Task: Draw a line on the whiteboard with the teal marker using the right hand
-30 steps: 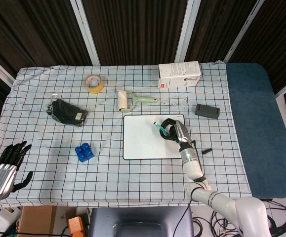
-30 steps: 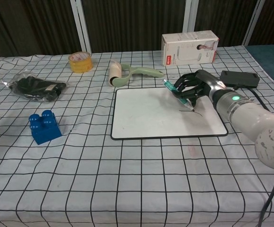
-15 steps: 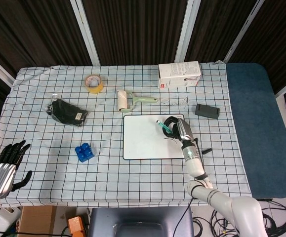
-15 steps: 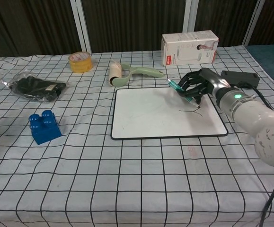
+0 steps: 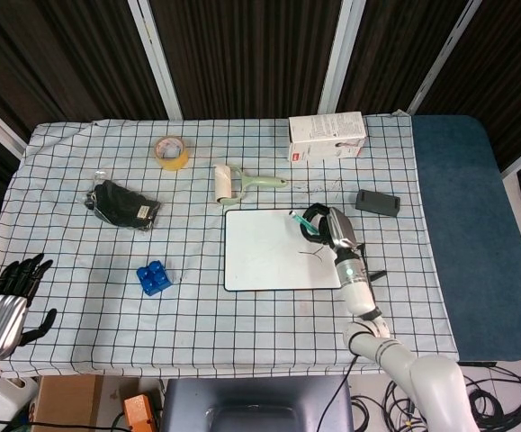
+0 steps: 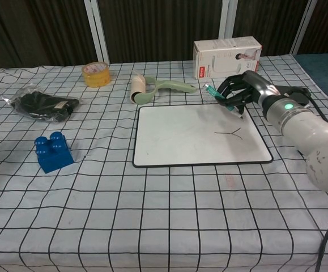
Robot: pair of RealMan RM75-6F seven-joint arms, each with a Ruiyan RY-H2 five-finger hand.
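Note:
The whiteboard (image 6: 192, 136) (image 5: 264, 256) lies flat at mid-table, with a short dark pen mark (image 6: 230, 133) (image 5: 308, 253) on its right part. My right hand (image 6: 242, 92) (image 5: 325, 227) grips the teal marker (image 6: 222, 102) (image 5: 301, 224) above the board's far right corner. The marker is tilted, its tip lifted clear of the surface. My left hand (image 5: 10, 301) hangs off the table's near left corner, fingers apart and holding nothing.
Behind the board lie a lint roller (image 6: 147, 88), a tape roll (image 6: 96, 74) and a white box (image 6: 227, 56). A black case (image 6: 291, 92) sits right of my hand, a marker cap (image 5: 376, 274) beside the board, a blue brick (image 6: 51, 151) and black bag (image 6: 42, 106) left.
My right hand has lifted the marker off the board and drawn back toward the far right corner, leaving a short mark behind. The left hand has stayed almost still.

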